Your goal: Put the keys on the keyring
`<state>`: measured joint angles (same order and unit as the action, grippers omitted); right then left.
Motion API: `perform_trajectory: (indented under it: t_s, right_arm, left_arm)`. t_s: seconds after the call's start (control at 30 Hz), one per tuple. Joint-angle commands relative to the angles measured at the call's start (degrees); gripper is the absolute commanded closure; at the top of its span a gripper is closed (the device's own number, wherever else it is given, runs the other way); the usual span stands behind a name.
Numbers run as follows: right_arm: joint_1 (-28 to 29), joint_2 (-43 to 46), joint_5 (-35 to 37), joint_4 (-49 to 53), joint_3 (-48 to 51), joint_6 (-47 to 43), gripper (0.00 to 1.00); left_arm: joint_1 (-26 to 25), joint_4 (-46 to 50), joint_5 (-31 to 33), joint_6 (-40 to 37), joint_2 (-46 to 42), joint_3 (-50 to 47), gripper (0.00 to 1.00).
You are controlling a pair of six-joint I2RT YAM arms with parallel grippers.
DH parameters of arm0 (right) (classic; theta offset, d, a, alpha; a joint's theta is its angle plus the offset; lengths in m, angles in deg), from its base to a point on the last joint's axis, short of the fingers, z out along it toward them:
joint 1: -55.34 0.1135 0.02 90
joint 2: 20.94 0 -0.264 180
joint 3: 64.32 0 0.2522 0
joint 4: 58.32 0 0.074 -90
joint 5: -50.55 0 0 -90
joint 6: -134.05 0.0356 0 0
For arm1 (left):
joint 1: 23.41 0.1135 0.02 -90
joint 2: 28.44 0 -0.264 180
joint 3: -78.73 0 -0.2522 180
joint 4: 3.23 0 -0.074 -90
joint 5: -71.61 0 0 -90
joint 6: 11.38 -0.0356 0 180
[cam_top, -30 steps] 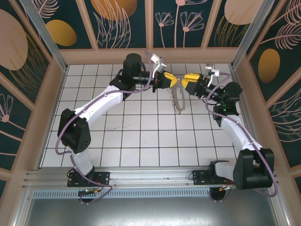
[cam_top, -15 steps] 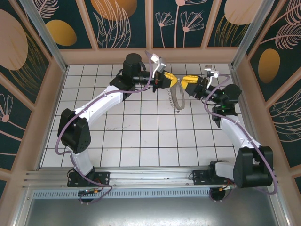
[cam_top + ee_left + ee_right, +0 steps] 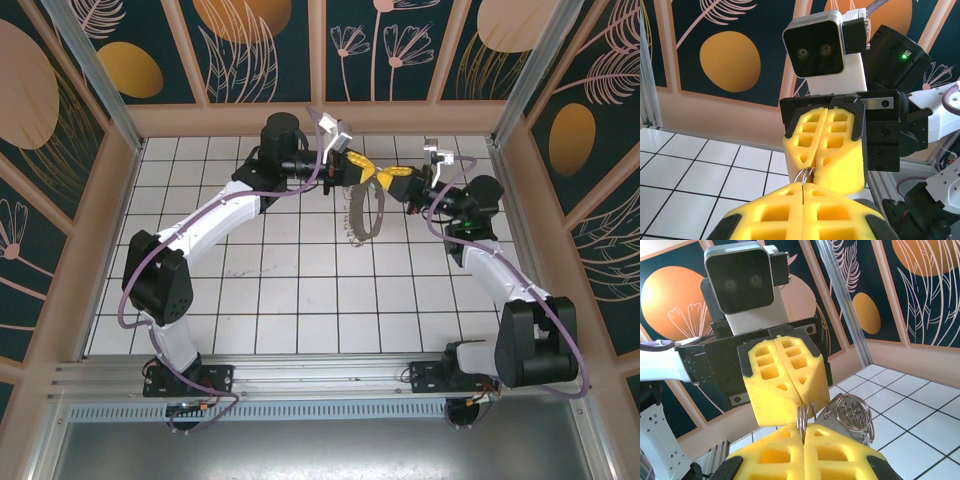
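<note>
**Top external view.** The left gripper and right gripper meet tip to tip, fingers pointing at each other along one line. The keyring hangs directly beneath that meeting point, off the floor tiles. Its long axis runs from the pinch down and away, crosswise to the line of the fingers. The loop sits slightly to the left gripper's side, but both tips are equally close to its top.

**Left wrist view.** The left gripper is clenched, pads pressed flat together. The thin wire of the keyring comes out of the seam just ahead of the tips. The right gripper stands directly opposite, also clenched, its tips touching the same wire.

**Right wrist view.** The right gripper is clenched on the wire turns rising at its tips. The left gripper faces it, closed on the same turns. The rest of the keyring lies just beside the tips, to the right, as a bunched coil.

**Assessment.** Both grippers grasp the keyring at one spot. The next move is probably for the left gripper to open and let go, leaving the keyring held by the right gripper.
</note>
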<state>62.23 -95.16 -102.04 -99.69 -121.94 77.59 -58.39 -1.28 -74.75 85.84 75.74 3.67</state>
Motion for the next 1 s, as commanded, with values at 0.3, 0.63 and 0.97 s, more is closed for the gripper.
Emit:
perform_trajectory:
  t_s: [0.3,0.63,0.97]
  right_arm:
    - [0.2,0.0,-2.1,5.1,-5.7,-5.7,1.00]
    - [-1.3,-0.7,-9.0,22.2,-13.7,-17.7,1.00]
    - [-1.0,-3.9,-16.6,47.9,-27.5,-35.4,1.00]
  left_arm:
    - [-0.2,0.2,4.7,0.2,-1.9,2.4,0.70]
    - [1.4,9.6,11.2,-8.2,-8.5,5.6,0.38]
    - [3.3,26.9,3.7,-18.3,-5.6,16.6,0.36]
